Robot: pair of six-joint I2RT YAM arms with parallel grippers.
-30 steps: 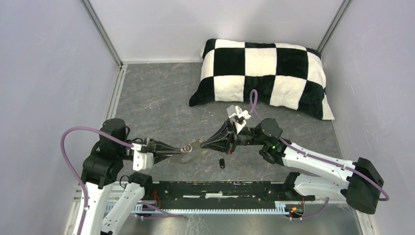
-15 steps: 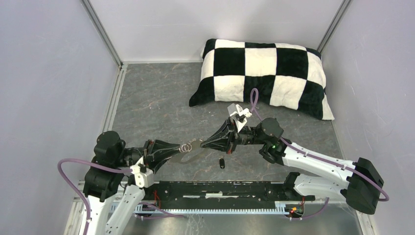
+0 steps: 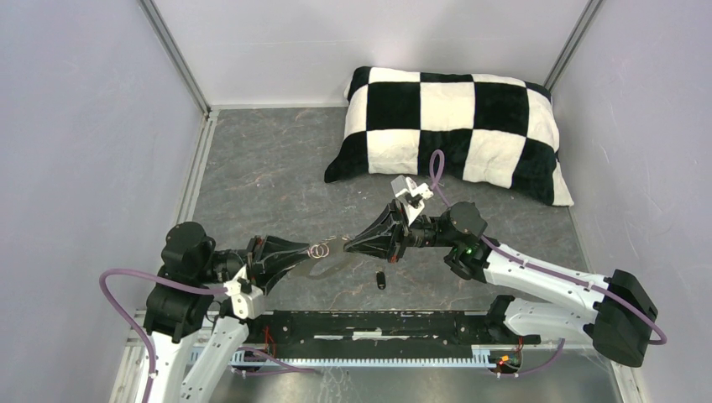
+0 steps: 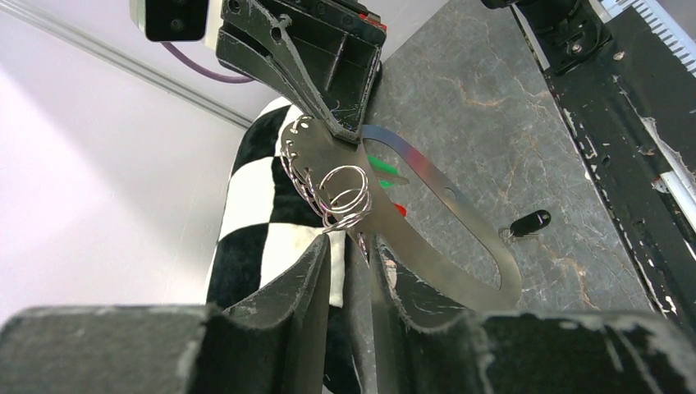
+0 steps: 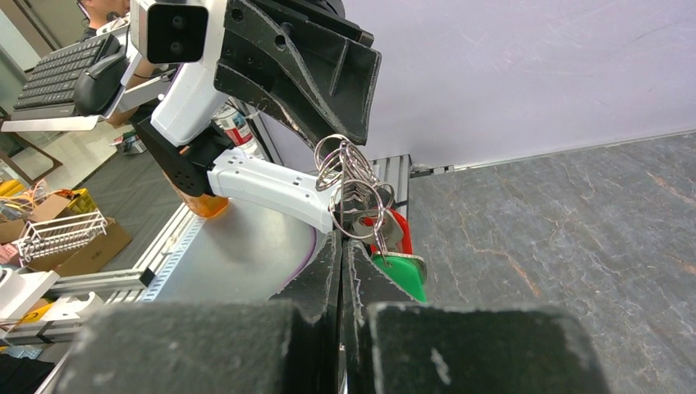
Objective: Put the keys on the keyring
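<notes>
Your left gripper has rolled, its jaws eased slightly apart at the keyring's near end; whether they grip it, you cannot tell. The keyring's long axis runs to the right gripper, clamped shut on its far end. The black key lies near the keyring, on the right gripper's side.

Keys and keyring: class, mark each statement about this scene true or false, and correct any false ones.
1. The black key lies on the table, apart from the keyring. True.
2. The right gripper is open and holds nothing. False: it is shut on the keyring.
3. The red key and the green key hang from wire rings at the keyring. True.
4. The pillow lies under the keyring. False: it lies at the back of the table, beyond both grippers.
</notes>
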